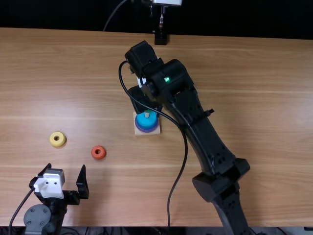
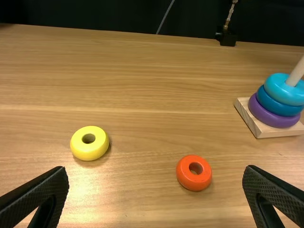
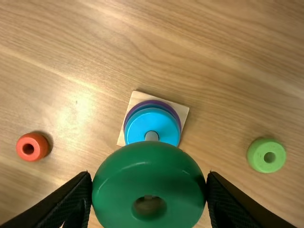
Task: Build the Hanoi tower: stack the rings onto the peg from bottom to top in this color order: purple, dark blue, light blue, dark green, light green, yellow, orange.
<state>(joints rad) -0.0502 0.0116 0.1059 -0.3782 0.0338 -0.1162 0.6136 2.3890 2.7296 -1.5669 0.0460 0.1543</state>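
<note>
In the top view my left gripper [image 1: 66, 169] stands open near the yellow ring [image 1: 57, 139] and orange ring [image 1: 98, 152]; its fingers in the left wrist view frame nothing between them, left gripper [image 2: 156, 185]. My right gripper [image 1: 145, 100] is over the peg base [image 1: 147, 132]. In the right wrist view the right gripper [image 3: 149, 183] is shut on the dark green ring [image 3: 147, 173], held above the stack beside the peg's tip. On the peg [image 2: 297, 71] sit the purple ring [image 2: 273, 116], dark blue ring [image 2: 280, 103] and light blue ring [image 2: 285, 90]. A light green ring [image 3: 266, 155] lies on the table.
The right arm stretches diagonally over the wooden table [image 1: 274, 98], covering part of it right of the peg base. A black stand [image 1: 160, 36] is at the table's far edge. The orange and yellow rings lie between the left gripper and the base.
</note>
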